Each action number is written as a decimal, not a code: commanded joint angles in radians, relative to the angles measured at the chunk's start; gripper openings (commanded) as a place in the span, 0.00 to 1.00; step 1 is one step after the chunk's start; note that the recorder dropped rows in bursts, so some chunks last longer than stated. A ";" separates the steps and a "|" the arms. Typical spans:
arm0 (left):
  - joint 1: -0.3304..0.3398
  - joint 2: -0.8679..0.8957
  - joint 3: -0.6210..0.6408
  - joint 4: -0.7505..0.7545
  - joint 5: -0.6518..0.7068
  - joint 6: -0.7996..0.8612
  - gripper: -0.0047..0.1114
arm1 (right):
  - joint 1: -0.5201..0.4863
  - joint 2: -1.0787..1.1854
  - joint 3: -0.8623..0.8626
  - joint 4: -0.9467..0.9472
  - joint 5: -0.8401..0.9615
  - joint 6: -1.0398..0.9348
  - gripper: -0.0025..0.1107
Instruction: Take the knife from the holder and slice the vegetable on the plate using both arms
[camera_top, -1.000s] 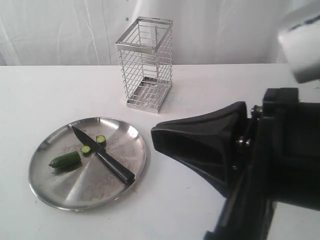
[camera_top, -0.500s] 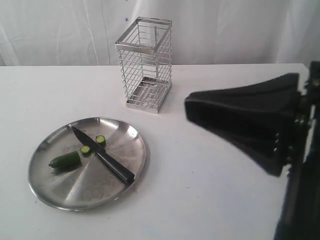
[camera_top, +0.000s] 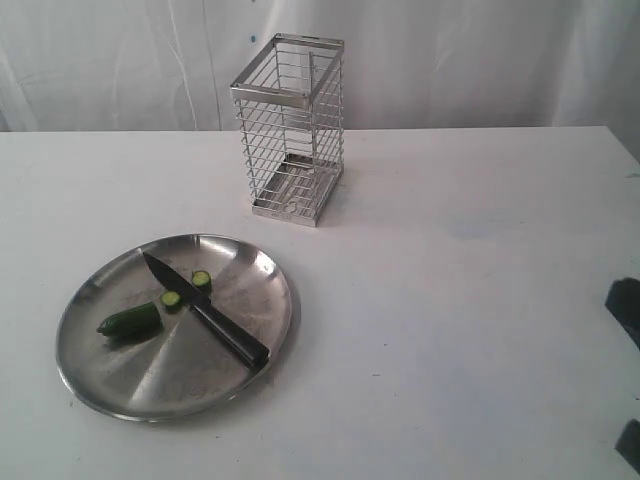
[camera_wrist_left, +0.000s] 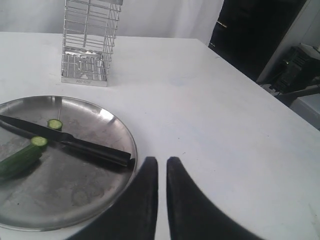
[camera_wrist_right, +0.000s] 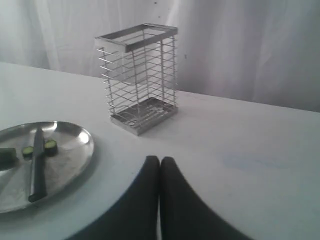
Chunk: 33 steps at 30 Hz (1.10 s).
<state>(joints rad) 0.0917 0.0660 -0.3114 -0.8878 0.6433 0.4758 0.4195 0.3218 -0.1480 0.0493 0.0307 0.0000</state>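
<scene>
The black knife (camera_top: 205, 310) lies flat across the steel plate (camera_top: 180, 385), blade pointing to the far left and handle toward the near right rim. The green vegetable (camera_top: 130, 320) lies left of the blade, with two cut slices (camera_top: 172, 299) beside it. The wire holder (camera_top: 290, 130) stands behind the plate with nothing in it. My left gripper (camera_wrist_left: 162, 160) is held well above the table, back from the plate, its fingers a narrow gap apart with nothing between them. My right gripper (camera_wrist_right: 160, 159) is shut on nothing, away from the plate (camera_wrist_right: 80, 150).
White tabletop all round, with a white curtain behind it. A sliver of the black right arm (camera_top: 625, 305) shows at the right edge of the exterior view. Dark equipment (camera_wrist_left: 295, 75) stands beyond the table's right side in the left wrist view.
The right arm's large black gripper has swept rightward out of the exterior view, leaving only a sliver at the edge. Knife, vegetable, plate and holder have not moved.
</scene>
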 joint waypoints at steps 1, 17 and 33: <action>0.001 -0.008 -0.001 0.009 0.006 -0.006 0.15 | -0.072 -0.164 0.085 0.007 0.067 0.025 0.02; 0.001 -0.008 -0.001 0.025 0.006 -0.006 0.15 | -0.113 -0.322 0.148 0.007 0.306 0.033 0.02; 0.001 -0.008 0.020 0.099 -0.243 0.021 0.15 | -0.113 -0.322 0.148 0.005 0.304 0.033 0.02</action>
<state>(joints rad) 0.0917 0.0660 -0.3051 -0.8086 0.5485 0.4891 0.3111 0.0057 -0.0057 0.0513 0.3364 0.0334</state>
